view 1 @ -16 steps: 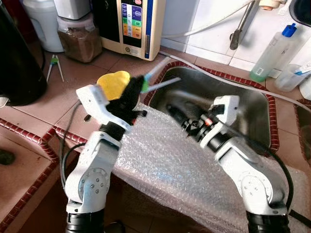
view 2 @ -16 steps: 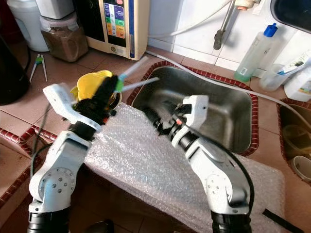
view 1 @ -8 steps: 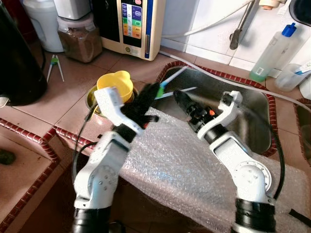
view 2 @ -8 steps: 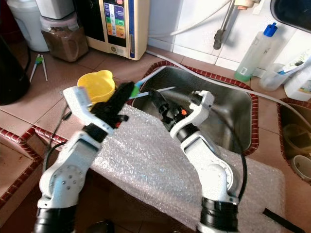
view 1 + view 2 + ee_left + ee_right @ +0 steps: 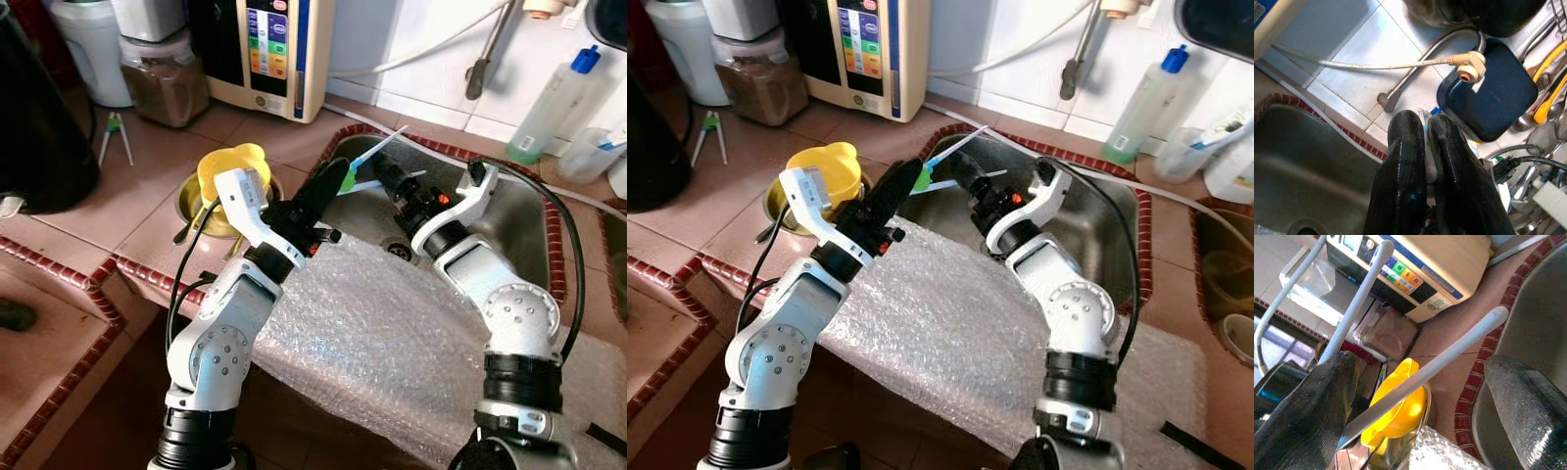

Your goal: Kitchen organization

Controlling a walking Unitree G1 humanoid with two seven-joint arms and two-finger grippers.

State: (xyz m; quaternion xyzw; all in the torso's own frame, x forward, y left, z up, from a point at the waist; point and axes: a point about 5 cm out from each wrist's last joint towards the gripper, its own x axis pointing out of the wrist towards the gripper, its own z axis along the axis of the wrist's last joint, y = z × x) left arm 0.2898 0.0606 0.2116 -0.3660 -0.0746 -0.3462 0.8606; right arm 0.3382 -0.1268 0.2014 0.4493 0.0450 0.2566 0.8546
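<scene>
Both arms are now reaching higher and farther over the steel sink than a moment ago, and the two grippers are sitting much closer together. Above the sink's near left corner, the left gripper is clamping its black fingers around two slim pale sticks, apparently utensil handles with a green part at the grip, holding them angled up toward the tiled wall. Facing it from just beside, the right gripper is spreading its fingers on either side of one stick, seemingly lining up to take it over. Bubble wrap is covering the counter edge below. A yellow cup is resting in a metal bowl nearby.
</scene>
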